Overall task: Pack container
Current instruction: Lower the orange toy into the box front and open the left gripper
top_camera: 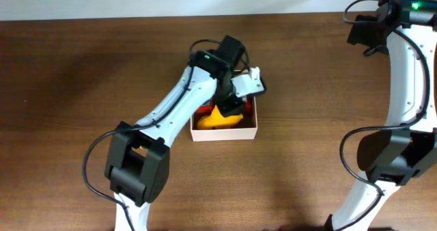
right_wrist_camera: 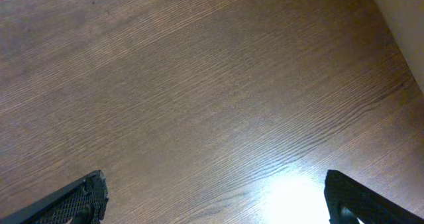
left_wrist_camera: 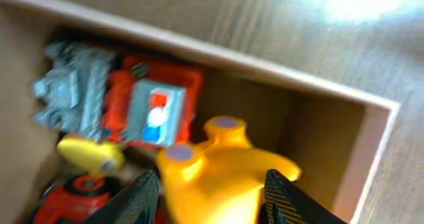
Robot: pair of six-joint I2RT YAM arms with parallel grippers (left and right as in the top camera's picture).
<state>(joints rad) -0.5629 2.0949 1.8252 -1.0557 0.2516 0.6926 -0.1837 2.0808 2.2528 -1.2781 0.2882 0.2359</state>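
Note:
The container (top_camera: 225, 134), a shallow white-walled box with a tan inside, sits at the middle of the table; its far wall shows in the left wrist view (left_wrist_camera: 265, 63). My left gripper (top_camera: 229, 108) is lowered into it. Its fingers (left_wrist_camera: 209, 199) are part open on either side of a yellow toy (left_wrist_camera: 215, 171), also seen from overhead (top_camera: 218, 119). Inside the box lie an orange-red toy with a blue and grey panel (left_wrist_camera: 154, 106), a grey toy (left_wrist_camera: 69, 91), a small yellow piece (left_wrist_camera: 89, 154) and a red round toy (left_wrist_camera: 69, 196). My right gripper (right_wrist_camera: 215, 197) is open and empty over bare wood.
The right arm stands at the table's far right, its wrist near the back edge (top_camera: 362, 31). The dark wooden table (top_camera: 82, 87) stretches to the left of the box. A pale wall runs along the back edge.

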